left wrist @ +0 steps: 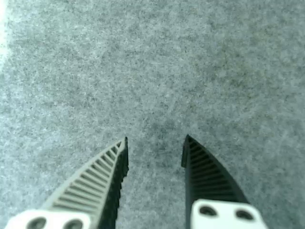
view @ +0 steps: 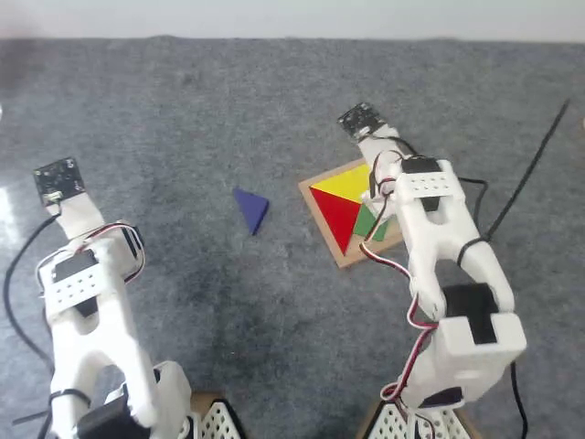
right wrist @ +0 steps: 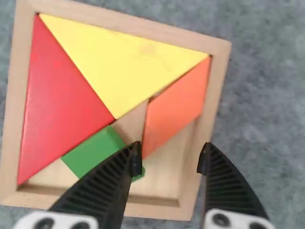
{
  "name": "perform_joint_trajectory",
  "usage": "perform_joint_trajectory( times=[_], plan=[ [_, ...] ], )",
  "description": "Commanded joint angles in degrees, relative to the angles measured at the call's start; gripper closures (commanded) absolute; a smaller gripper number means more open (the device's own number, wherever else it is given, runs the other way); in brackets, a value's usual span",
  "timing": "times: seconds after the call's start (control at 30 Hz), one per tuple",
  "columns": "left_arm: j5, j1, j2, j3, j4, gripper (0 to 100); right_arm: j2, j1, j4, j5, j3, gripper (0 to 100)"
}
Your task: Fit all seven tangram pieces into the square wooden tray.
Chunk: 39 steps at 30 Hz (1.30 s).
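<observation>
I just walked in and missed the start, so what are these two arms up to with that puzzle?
They are filling a wooden tray with tangram pieces. The yellow triangle, red triangle, orange piece and green piece are in it, with bare wood left. The right gripper is open over the tray by the orange and green pieces. The left gripper is open over bare carpet. A blue triangle lies on the carpet between the arms.

Grey felt-like covering (view: 183,119) is lying over the whole counter, a thin black cable (view: 533,172) is trailing across it at the far right, and a pale strip (view: 274,16) is bordering the far edge.
</observation>
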Motion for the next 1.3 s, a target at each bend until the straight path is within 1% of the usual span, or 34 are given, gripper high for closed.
perform_joint_trajectory(
  times=[0.0, 0.33, 0.43, 0.5, 0.67, 0.77, 0.83, 1.27],
  plan=[
    [-0.53, 0.09, -2.20, -1.19, 0.35, 82, 0.48, -0.04, -1.01, -0.70, -3.16, 79.0],
    [-0.53, 0.00, -2.20, -1.19, 0.35, 82, 1.36, -4.18, 3.38, -0.44, -2.46, 79.0],
    [-0.53, 0.00, -2.20, -1.19, 0.35, 82, 1.36, -5.41, 3.21, 1.93, -0.09, 79.0],
    [-0.53, 0.00, -2.20, -1.19, 0.35, 82, 1.36, -5.41, 3.21, 2.11, 0.62, 79.0],
    [-0.53, 0.00, -2.20, -1.19, 0.35, 82, 0.40, -4.35, 2.42, 1.93, 0.09, 79.0],
    [-0.53, 0.09, -2.20, -1.19, 0.35, 82, -1.36, -1.27, 0.13, -3.43, -3.43, 79.0],
    [-0.53, 0.09, -2.20, -1.19, 0.35, 82, -1.36, 0.31, -0.48, -3.87, -5.80, 79.0],
    [-0.53, 0.26, -2.20, -1.10, 0.35, 82, 14.73, 1.98, 0.13, -2.90, -17.58, 79.0]
  ],
)
